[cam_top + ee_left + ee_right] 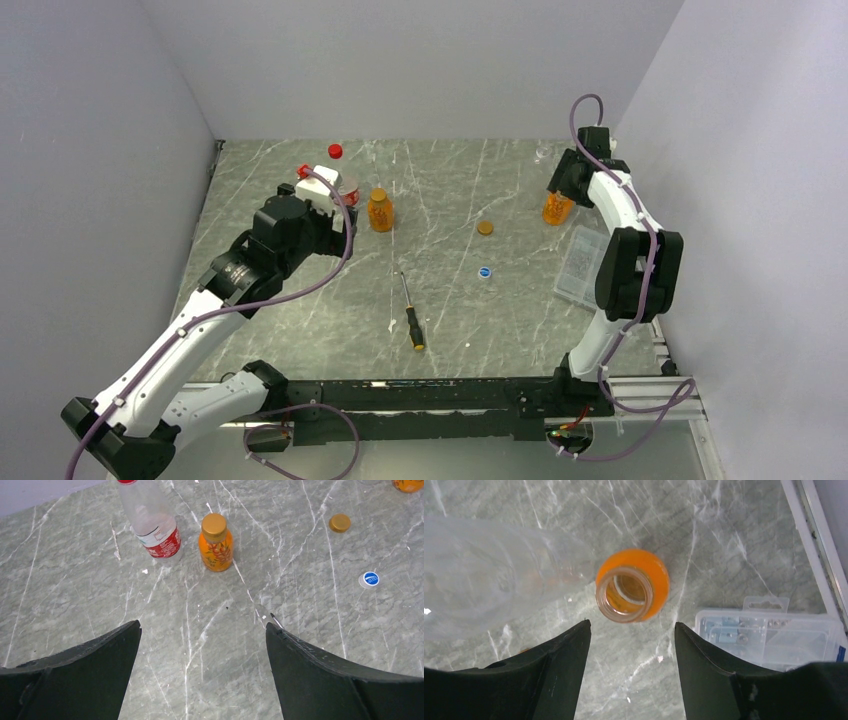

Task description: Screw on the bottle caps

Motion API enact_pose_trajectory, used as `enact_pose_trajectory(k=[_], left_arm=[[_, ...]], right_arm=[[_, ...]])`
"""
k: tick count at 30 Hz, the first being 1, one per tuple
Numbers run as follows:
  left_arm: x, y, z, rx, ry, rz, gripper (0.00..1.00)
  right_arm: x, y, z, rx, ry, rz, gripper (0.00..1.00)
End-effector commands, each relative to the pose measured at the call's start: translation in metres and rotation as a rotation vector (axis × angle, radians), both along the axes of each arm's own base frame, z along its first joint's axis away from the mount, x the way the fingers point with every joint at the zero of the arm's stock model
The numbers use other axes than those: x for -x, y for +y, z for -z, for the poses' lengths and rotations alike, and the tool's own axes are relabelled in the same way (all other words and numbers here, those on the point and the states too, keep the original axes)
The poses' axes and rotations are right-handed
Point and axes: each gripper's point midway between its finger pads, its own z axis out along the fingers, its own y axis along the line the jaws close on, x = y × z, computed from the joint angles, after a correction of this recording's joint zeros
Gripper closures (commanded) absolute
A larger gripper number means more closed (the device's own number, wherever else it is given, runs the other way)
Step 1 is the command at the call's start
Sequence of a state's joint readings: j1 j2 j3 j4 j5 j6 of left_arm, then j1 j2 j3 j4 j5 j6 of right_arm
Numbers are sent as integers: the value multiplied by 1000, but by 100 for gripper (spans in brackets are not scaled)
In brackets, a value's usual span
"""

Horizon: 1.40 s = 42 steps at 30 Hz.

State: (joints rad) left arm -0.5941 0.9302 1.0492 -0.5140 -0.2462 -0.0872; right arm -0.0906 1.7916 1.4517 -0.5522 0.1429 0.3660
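An uncapped amber bottle (631, 592) stands on the marble table (450, 300) at the back right, also in the top view (557, 209). My right gripper (631, 625) is open above it, its fingertips on either side just short of the mouth; it also shows in the top view (562, 183). A tall clear bottle (543, 152) looks large and blurred in the right wrist view (489, 575). My left gripper (202, 627) is open and empty, short of a capped amber bottle (216, 545) and the clear red-labelled bottle (152, 522). An orange cap (485, 228) and a blue cap (485, 272) lie loose.
A screwdriver (410, 315) lies mid-table, towards the front. A clear plastic box (583, 265) lies at the right edge, close beside the open amber bottle; it also shows in the right wrist view (769, 635). Grey walls close the table on three sides.
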Motion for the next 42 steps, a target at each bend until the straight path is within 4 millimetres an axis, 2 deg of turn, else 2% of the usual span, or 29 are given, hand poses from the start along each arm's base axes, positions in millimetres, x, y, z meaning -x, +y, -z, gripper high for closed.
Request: enact_pose_trajectory(k=[1,13,16,19,24,29,32,35,38,42], left_arm=[[-4,-4,-18,17,-39,20,1],[-7,-7,-14,4,-26,24,1],[-8,-8,-13,4,-25,25,1],[-9,-9,-12,5,-24,29,1],[-8,-19,-10,29,-12,74,1],[-4,-41,-9,68,-18,188,1],[0,-57,-8,109,-26,275,1],[6,-79,-5,164,-25,384,1],[9,-101,-9,242,-38,479,1],[9,-122,-18,314,-100,558,1]], right_arm=[[-28,-8,-27,27,-98,1,37],[-39,-9,-7,34,-38,-19,49],[-38,-11,-6,41,-31,-15,56],[-34,-12,-7,48,-20,-6,69],[-12,-11,-17,40,-2,20,85],[27,4,-31,-16,-15,11,89],[53,18,-41,-63,-35,-21,90],[77,45,-61,-144,-94,-90,91],[99,85,-78,-235,-140,-193,91],[127,154,-108,-343,-194,-353,90]])
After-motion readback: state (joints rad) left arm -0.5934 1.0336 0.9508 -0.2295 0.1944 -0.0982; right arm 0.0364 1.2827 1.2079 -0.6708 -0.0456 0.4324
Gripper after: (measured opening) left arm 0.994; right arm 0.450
